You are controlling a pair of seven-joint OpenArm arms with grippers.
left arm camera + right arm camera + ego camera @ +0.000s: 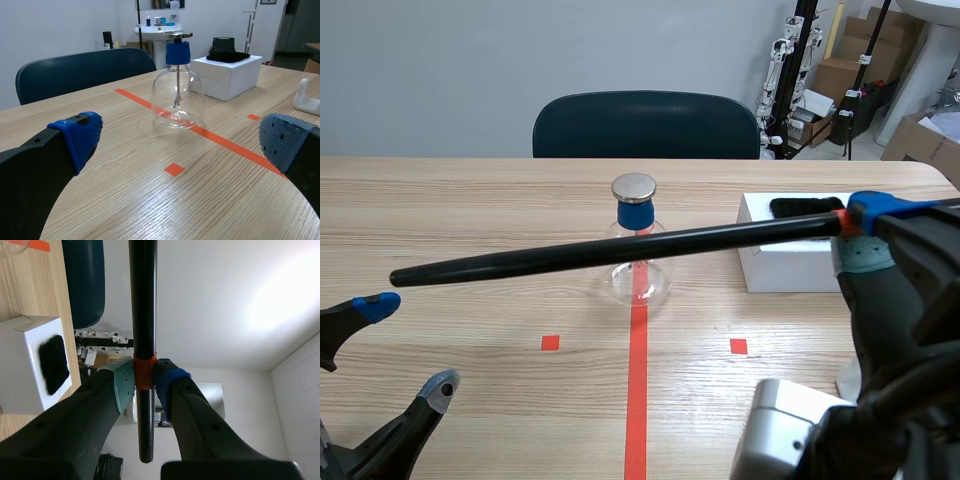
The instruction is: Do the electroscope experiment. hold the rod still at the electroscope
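Right gripper (850,235) clenched on rod (620,252) at its orange band, near one end. Rod almost level above table (470,200), running from 3 o'clock toward 9 o'clock, crossing in front of electroscope (636,205) just under its blue cap; contact cannot be told. Electroscope upright mid-table. Left gripper (408,345) released, fingers wide, at 8 o'clock. White box (790,265) at electroscope's 3 o'clock.
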